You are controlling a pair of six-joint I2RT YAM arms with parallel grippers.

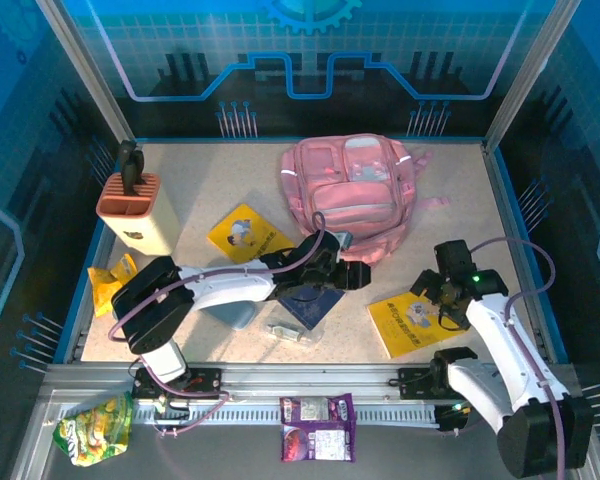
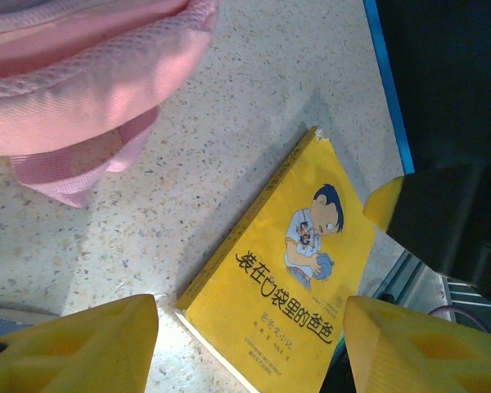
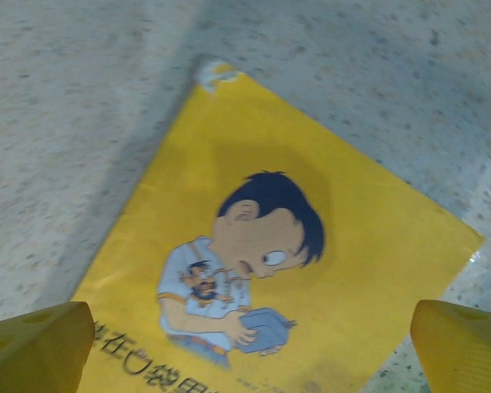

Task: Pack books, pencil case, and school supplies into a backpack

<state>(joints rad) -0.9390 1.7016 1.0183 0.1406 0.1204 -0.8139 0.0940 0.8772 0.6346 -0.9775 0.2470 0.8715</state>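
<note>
Top external view showed the large pink fabric backpack (image 1: 355,195) lying flat at the far middle of the speckled table (image 1: 200,180). The left gripper (image 1: 355,275) sat at the backpack's near edge, just beyond a thin dark navy book (image 1: 308,308). In the left wrist view its yellow fingers (image 2: 82,348) stood apart with nothing between them, and pink fabric filled the upper left. A soft grey-blue pencil case (image 1: 240,316) lay partly under the left arm. A small clear, silvery item (image 1: 292,333) lay just beside the navy book. One bright yellow cartoon-cover book (image 1: 242,232) lay left of the backpack. A second yellow book (image 1: 410,328) lay nearer the right side, with the right gripper (image 1: 435,305) over it. In the right wrist view that gripper's jaws gaped wide and empty above the flat cover.
</note>
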